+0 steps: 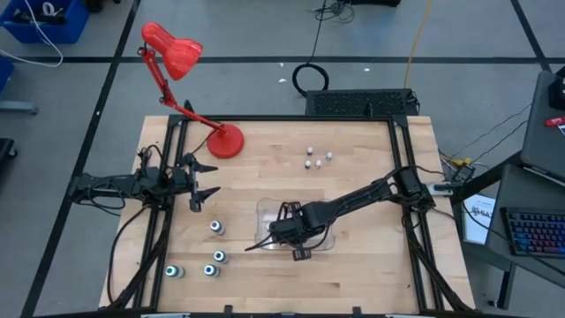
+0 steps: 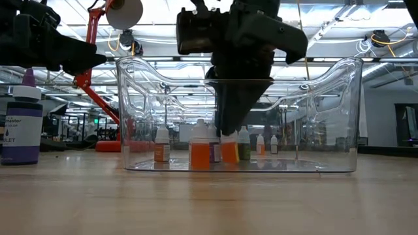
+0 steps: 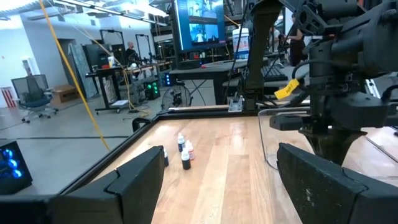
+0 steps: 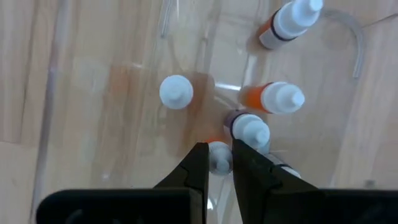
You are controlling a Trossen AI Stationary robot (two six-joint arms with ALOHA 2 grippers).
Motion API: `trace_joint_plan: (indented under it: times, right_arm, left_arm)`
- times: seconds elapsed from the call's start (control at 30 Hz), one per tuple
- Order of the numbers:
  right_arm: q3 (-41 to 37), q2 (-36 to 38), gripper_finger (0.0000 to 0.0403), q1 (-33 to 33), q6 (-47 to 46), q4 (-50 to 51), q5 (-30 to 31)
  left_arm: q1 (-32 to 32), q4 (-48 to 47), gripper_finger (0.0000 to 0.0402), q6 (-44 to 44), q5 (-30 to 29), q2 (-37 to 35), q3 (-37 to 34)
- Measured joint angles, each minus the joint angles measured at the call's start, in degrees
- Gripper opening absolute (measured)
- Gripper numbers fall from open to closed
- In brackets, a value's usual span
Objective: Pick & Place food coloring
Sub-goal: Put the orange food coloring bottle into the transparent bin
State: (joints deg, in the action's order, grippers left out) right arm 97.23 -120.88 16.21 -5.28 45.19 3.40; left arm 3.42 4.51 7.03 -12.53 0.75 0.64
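A clear plastic tray (image 1: 328,240) sits at the table's middle with several small food coloring bottles standing in it: an orange one (image 4: 273,98), a purple one (image 4: 249,127) and a white-capped one (image 4: 176,91). My right gripper (image 4: 219,151) reaches down into the tray (image 2: 326,130) and is shut on another small orange bottle (image 2: 228,151). Four tiny bottles (image 1: 315,157) stand on the wood farther back. Several larger teal-topped bottles (image 1: 216,227) stand near the front left. My left gripper (image 1: 203,190) waits open at the left, holding nothing. My right gripper pinches the small orange bottle's white cap (image 4: 219,163) between its two fingers. The fingers come steeply from above, slanting in from the table's right. The bottle stands upright below them, its base level with the tray's floor in the low view.
A red desk lamp (image 1: 181,53) has its base (image 1: 228,141) at the back left of the table. The tray's tall clear walls (image 2: 130,111) surround my right gripper. A large purple bottle (image 2: 23,121) stands left of the tray in the low view.
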Motion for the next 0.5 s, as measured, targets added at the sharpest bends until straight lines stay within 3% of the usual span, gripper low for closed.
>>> trace_joint_plan:
  times: [0.17,0.5]
  right_arm:
    - [0.0,0.5,0.0038,0.0,-1.5,-0.4,-0.1]
    - [0.0,0.5,0.0091,0.0,-3.5,0.5,-0.6]
  left_arm:
    - [0.0,0.0,0.0306,0.0,0.0,0.0,0.0]
    - [0.0,0.0,0.0306,0.0,0.0,0.0,0.0]
